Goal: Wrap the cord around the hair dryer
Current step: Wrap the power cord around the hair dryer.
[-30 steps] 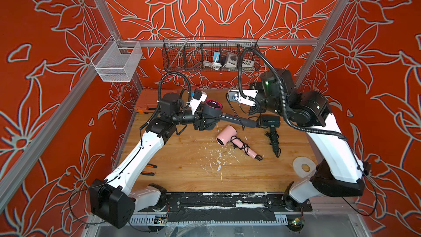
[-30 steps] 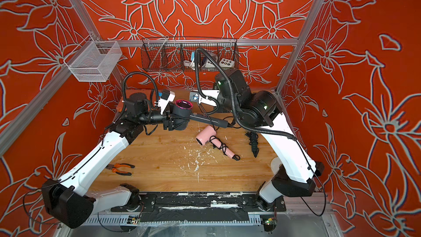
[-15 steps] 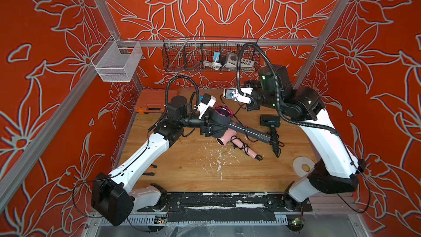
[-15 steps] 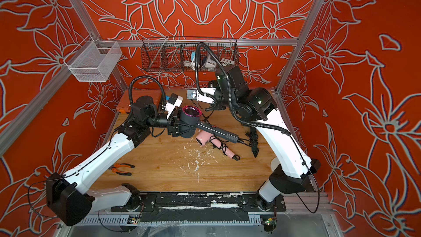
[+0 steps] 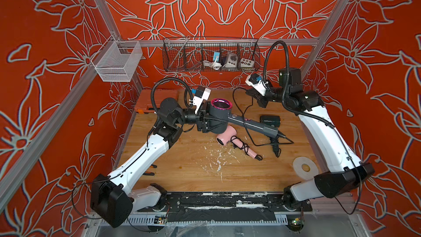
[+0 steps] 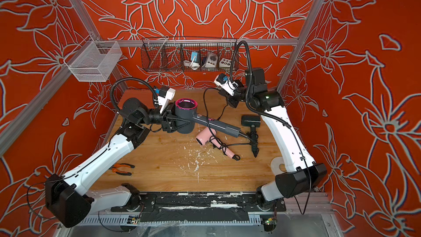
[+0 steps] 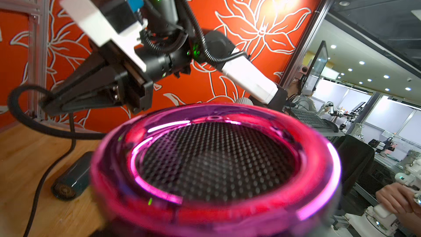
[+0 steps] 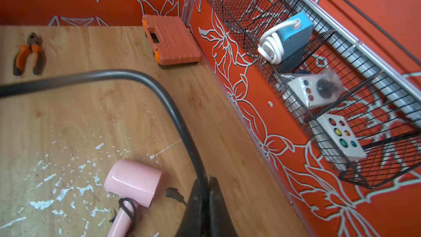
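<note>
We see the left claw [image 5: 213, 121] clamped on the barrel of the grey hair dryer [image 5: 222, 115], its fingers pressed against both sides of the body. The dryer is held up off the counter [image 5: 182, 174] near the back left, with its magenta-ringed mesh end [image 7: 214, 160] facing upward. Its handle slants out toward the right, passing above the pink dryer [image 5: 224, 136]. The right claw [image 8: 206, 183] is shut on the black cord [image 8: 169, 108], pinching it between its closed fingers, raised near the back wall and to the right of the grey dryer. From that pinch the cord arcs leftward, drops across the grey handle and hangs in the air above the wood. It then bends back to the end of the handle, so in both top views it crosses the handle but does not coil around it. The pink dryer lies on its side in the middle of the counter, with its own thin cord bunched on its handle. White flecks are scattered on the wood just in front of it. An orange tool case [image 8: 170, 42] sits in the back left corner, and pliers [image 6: 121, 169] lie near the left edge. A white tape roll [image 5: 305, 167] rests beside the right arm's base, and a wire basket [image 5: 210, 55] of small devices hangs on the back wall.
</note>
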Robot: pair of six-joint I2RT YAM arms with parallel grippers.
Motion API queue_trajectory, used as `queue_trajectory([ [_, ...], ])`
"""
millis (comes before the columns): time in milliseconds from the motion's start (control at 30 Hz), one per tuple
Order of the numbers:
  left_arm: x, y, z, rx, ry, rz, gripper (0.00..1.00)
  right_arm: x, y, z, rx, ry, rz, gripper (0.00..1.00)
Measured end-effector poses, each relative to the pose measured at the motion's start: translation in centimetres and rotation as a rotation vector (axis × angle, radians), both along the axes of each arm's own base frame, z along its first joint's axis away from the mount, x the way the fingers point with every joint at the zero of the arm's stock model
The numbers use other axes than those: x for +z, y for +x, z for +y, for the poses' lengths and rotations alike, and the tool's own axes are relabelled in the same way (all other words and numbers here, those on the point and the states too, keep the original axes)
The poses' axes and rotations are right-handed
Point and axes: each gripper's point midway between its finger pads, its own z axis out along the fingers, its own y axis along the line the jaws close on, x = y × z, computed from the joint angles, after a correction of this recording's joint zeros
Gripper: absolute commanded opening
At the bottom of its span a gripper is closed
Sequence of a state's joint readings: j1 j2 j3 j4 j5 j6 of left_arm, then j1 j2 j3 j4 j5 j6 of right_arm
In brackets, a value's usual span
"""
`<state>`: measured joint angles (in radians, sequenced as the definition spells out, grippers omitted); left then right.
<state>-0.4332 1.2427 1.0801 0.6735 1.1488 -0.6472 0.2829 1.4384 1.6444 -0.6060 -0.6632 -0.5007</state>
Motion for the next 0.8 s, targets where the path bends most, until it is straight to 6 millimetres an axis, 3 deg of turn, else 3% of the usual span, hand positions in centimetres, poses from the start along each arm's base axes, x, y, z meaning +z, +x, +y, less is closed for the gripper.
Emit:
queue_trajectory([
  [200,3.7,1.4,-0.3,0.002,-0.083,-0.015,0.0,-0.1,1.9,-1.7,-0.025,0.274,0.106,0.0],
  [400,6.3,3.5,-0.2,0.058,-0.147,-0.026,0.0,-1.4,1.4,-0.8,-0.006,0.424,0.185,0.0],
  [600,8.0,8.6,0.8,0.146,-0.245,-0.001,0.0,-3.5,-2.5,2.1,0.038,0.449,0.201,0.0],
  [800,7.1,14.4,2.8,0.246,-0.299,0.089,0.0,-6.1,-7.5,6.1,0.112,0.408,0.219,0.0],
])
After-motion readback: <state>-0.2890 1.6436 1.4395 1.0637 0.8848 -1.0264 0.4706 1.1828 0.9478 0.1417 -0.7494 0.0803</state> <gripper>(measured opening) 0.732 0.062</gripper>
